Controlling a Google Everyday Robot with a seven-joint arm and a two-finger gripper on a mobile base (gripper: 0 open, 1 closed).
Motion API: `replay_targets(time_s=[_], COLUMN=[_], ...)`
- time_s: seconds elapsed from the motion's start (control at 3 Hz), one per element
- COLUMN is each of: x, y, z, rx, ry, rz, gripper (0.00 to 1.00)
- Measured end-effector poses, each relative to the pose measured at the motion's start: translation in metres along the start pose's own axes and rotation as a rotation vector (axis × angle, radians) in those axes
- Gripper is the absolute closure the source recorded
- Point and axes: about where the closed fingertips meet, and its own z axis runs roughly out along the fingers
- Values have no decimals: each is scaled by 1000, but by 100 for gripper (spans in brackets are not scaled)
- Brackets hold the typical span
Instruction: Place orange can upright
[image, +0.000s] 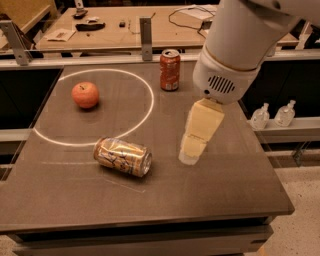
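The orange can (122, 157) lies on its side on the dark table, near the front left of middle, its silver top pointing right. It is golden-orange with dark script lettering. My gripper (191, 153) hangs from the big white arm, pointing down over the table just right of the can. It is apart from the can, with a small gap between them, and nothing shows in it.
A darker red can (170, 69) stands upright at the table's back middle. A red-orange apple (85, 94) sits inside a white circle line (142, 120) at the left. Two small clear bottles (272, 115) stand on a ledge to the right. A cluttered bench lies behind.
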Motion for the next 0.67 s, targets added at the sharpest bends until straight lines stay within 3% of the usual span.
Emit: replay_targets(time_s=[0.33,0.67], x=[2,-17], y=[-4,16], z=[-1,0], rx=[4,-22], ry=[10,3], rz=[25,-26], gripper=[0,0])
